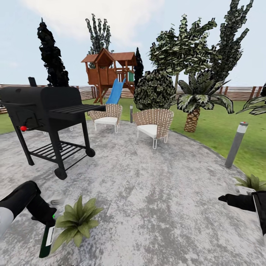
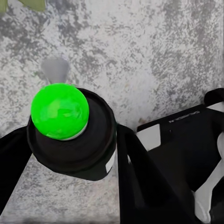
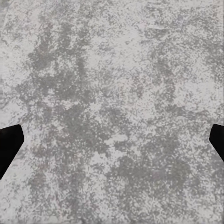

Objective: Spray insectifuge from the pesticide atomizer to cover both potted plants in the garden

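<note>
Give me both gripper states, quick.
Left gripper: shut on the atomizer, beside a potted plant.
Right gripper: open, holding nothing, over the patio.

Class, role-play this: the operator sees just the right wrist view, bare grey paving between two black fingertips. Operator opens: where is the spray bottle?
Observer: The left gripper is shut on the spray bottle; its cap dot shows green.
Operator: Any plant near it?
Observer: Yes, a potted plant sits right beside the bottle on the patio.
Operator: And near my right gripper?
Observer: The second potted plant stands close to the right gripper, at the patio's edge.
</note>
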